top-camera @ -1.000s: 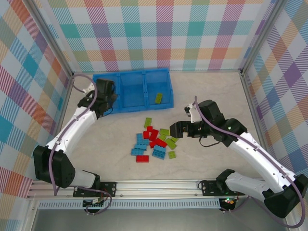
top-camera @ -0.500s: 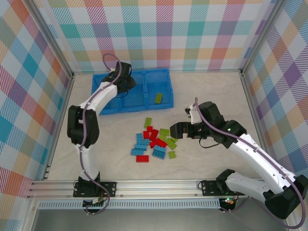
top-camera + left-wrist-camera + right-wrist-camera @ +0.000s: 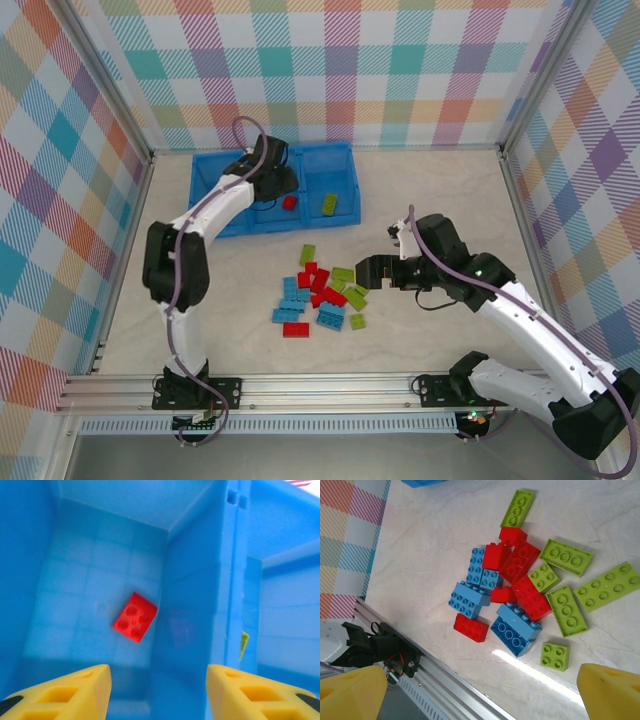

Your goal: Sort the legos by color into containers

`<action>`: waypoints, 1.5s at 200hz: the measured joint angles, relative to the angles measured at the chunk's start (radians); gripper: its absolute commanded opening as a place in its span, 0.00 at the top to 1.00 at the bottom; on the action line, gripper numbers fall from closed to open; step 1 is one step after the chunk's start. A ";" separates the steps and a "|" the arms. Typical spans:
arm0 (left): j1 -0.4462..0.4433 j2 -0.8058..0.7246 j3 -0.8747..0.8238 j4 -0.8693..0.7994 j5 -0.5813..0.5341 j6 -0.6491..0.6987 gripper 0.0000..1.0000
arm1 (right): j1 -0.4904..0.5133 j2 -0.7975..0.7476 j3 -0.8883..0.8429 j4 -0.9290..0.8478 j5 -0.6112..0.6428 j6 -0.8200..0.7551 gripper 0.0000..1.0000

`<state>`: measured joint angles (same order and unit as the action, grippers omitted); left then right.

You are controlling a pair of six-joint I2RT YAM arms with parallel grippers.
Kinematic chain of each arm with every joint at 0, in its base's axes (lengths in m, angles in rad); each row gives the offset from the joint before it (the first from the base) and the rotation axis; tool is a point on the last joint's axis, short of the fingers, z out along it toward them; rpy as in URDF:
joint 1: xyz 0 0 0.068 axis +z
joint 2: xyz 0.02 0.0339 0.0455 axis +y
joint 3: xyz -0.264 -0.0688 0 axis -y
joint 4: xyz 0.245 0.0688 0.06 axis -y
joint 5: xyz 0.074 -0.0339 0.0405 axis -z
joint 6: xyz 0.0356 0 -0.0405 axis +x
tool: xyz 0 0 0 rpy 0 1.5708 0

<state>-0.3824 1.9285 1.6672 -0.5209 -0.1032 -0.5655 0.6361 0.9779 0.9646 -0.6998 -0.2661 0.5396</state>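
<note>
The blue tray (image 3: pixel 212 167) of containers stands at the back left. My left gripper (image 3: pixel 272 186) hovers open over its middle compartment, empty. Below the left gripper (image 3: pixel 158 692) a red brick (image 3: pixel 135 616) lies loose on that compartment's floor, next to a divider wall (image 3: pixel 192 595). A lime green brick (image 3: pixel 329 204) lies in the right compartment. The other legos (image 3: pixel 320 295), red, light blue and lime green, are piled mid-table. My right gripper (image 3: pixel 372 270) hangs wide open just right of the pile; the right gripper (image 3: pixel 480 700) has nothing between its fingers.
An aluminium rail (image 3: pixel 445 680) runs along the table's near edge, close to the pile. Checkered walls enclose the table on three sides. Bare tabletop lies between the pile and the tray (image 3: pixel 420 482).
My left arm swung from the tray's left compartment to the middle one, its jaws opened, and a red brick now lies there. The right arm has barely moved.
</note>
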 measured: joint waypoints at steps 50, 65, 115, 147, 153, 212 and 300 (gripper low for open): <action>-0.244 -0.423 -0.278 0.043 -0.090 0.090 0.47 | 0.000 0.006 -0.040 0.025 0.039 0.000 0.01; -0.291 -0.457 -0.359 0.074 -0.067 0.124 0.46 | 0.000 0.018 -0.040 0.036 0.047 -0.001 0.01; -0.296 -0.155 -0.388 0.072 -0.079 0.187 0.33 | 0.000 0.057 -0.040 0.052 0.049 -0.001 0.02; -0.296 0.019 -0.313 0.042 -0.127 0.201 0.30 | 0.000 0.039 -0.041 0.047 0.051 -0.001 0.01; -0.296 0.038 -0.299 0.040 -0.139 0.201 0.31 | 0.000 0.032 -0.041 0.044 0.054 -0.001 0.02; -0.276 0.110 -0.256 0.026 -0.117 0.187 0.52 | 0.000 -0.019 -0.053 0.032 0.068 0.000 0.02; -0.270 0.104 -0.261 0.026 -0.126 0.197 0.73 | 0.000 -0.020 -0.056 0.032 0.068 0.005 0.02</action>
<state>-0.6529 2.0323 1.4067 -0.4946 -0.2287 -0.3683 0.6361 0.9577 0.9085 -0.6674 -0.1978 0.5442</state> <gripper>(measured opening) 0.302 0.983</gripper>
